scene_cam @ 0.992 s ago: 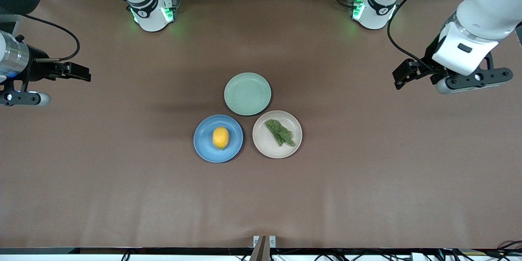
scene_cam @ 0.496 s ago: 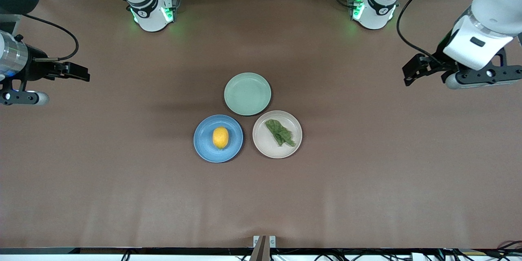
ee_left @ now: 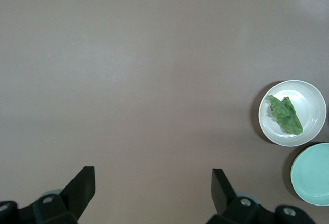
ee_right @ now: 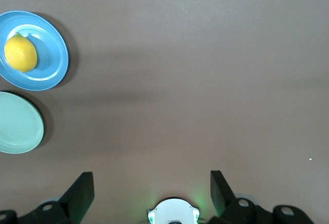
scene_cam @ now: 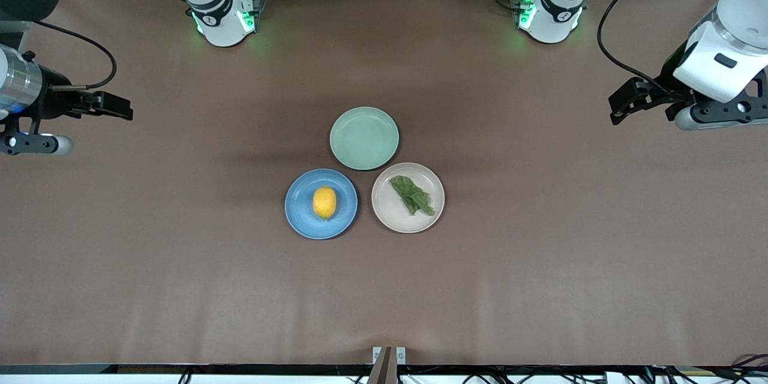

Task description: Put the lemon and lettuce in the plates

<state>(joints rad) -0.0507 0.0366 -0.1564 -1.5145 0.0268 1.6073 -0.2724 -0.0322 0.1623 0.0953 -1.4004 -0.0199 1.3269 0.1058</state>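
You have both items well apart from either tool now. The small oval yellow lemon lies in the round blue matte plate, its long axis running toward and away from the front camera. The crinkled dark green lettuce leaf lies flat in the round pale beige-pink plate, set on a diagonal. The two plates sit just beside each other at mid-bench, the blue one toward the right arm's end.

The pale green round plate sits farther from the front camera, close against both, and holds nothing.

Your left tool hangs over bare brown bench at the left arm's end, fingers spread wide and holding nothing. Your right tool hangs over the right arm's end, likewise wide and bare.

I judge the task done; no further grasp is called for.
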